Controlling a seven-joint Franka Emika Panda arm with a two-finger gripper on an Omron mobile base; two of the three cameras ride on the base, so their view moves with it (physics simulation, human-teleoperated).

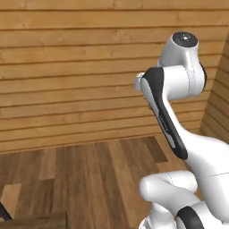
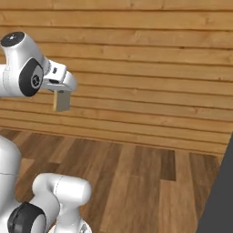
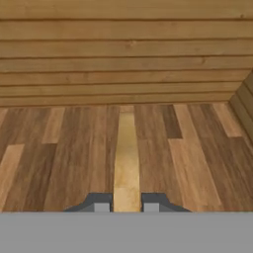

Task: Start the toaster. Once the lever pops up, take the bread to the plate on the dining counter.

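Note:
The bread [image 2: 61, 101], a pale cream slice, hangs in the air in front of the wood-plank wall with my gripper [image 2: 61, 92] shut on its top edge. In the hand view the bread [image 3: 126, 158] shows edge-on as a narrow pale strip that runs away from my gripper [image 3: 126, 203], pinched between the two dark fingertips [image 3: 101, 203]. The toaster and the plate are out of view. A corner of a dark-brown plank top [image 1: 36, 221], which looks like the dining counter, sits at the bottom left of the left base view.
A light wooden plank wall [image 2: 145, 68] stands straight ahead, meeting a side wall [image 1: 217, 107] at the right. Brown wood floor [image 2: 136, 182] lies below. A dark grey panel [image 2: 223, 195] cuts into the right base view's lower right.

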